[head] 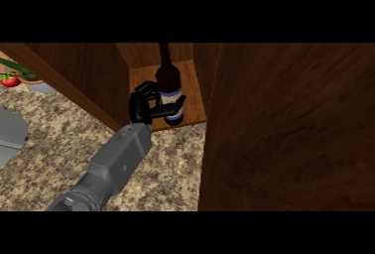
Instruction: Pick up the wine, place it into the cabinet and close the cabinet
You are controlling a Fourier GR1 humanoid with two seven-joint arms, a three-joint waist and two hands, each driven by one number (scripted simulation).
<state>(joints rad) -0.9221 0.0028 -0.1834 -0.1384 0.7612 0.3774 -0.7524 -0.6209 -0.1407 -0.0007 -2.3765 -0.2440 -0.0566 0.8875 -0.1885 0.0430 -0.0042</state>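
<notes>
The wine bottle (170, 82) is dark with a pale label and stands upright on the floor of the wooden cabinet (192, 106), its neck pointing toward the back. My left hand (144, 105) reaches into the cabinet from the lower left, up against the bottle's left side. Its thumb (170, 107) lies across the label and its fingers (145, 90) curl beside the bottle's shoulder. The open cabinet door (293, 129) fills the right half of the view. My right hand shows nowhere.
The cabinet's left wall (81, 79) slants down to the speckled counter (51, 149). A red tomato on a green stem (9, 80) lies at the far left. A grey shape (9, 134) juts in from the left edge.
</notes>
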